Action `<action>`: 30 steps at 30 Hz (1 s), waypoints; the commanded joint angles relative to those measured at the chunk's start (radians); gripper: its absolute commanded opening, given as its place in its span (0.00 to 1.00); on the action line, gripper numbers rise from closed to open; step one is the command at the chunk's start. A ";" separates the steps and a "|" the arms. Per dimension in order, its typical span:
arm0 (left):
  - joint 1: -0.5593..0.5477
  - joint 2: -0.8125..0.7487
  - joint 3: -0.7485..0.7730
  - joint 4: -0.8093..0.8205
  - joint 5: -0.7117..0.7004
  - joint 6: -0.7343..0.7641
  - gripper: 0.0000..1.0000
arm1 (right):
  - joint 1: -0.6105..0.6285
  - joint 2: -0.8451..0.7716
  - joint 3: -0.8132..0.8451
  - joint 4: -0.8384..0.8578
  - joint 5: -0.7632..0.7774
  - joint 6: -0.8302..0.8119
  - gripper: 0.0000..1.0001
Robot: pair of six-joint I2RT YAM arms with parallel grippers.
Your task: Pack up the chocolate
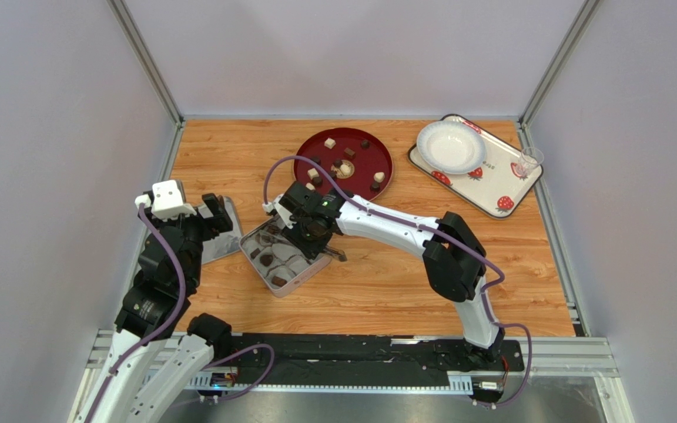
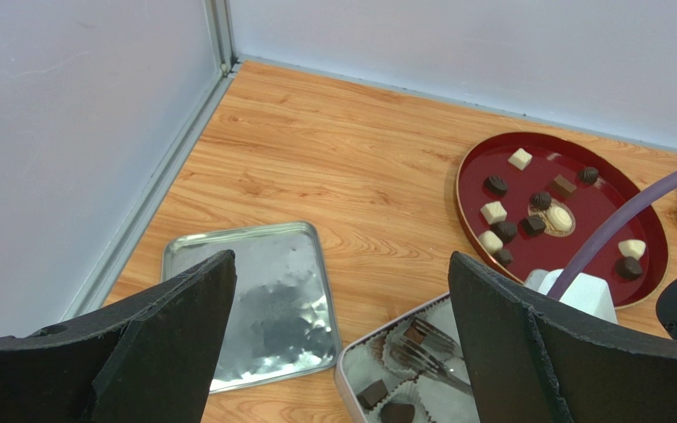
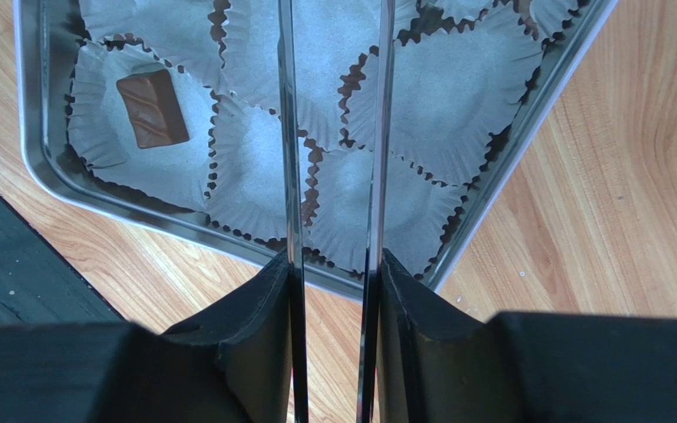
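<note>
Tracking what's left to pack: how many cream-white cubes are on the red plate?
4 cubes on the red plate: one by the far rim, two at its left side, one near the right edge. The round pale piece isn't counted; the cable may hide more.

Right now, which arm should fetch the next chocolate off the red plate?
Right. The right end effector grips the tongs over the tin beside the red plate; the left end effector is open and empty.

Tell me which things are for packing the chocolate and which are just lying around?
For the job: chocolates, red plate, tin with paper cups, tongs in the right gripper.
Just lying about: white plate, strawberry tray, clear cup, flat metal tray, maybe the tin's lid.
</note>
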 commanded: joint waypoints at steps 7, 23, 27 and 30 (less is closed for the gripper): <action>0.006 0.000 -0.004 0.032 0.001 0.010 0.98 | -0.001 -0.020 0.036 0.042 0.030 -0.012 0.41; 0.006 -0.001 -0.004 0.030 -0.001 0.010 0.98 | -0.001 -0.114 0.045 0.048 0.013 -0.004 0.45; 0.006 -0.003 -0.004 0.030 0.002 0.010 0.98 | -0.003 -0.147 0.056 0.047 0.027 -0.007 0.45; 0.006 -0.003 -0.006 0.032 0.002 0.010 0.98 | -0.011 -0.169 0.070 0.039 0.033 -0.007 0.44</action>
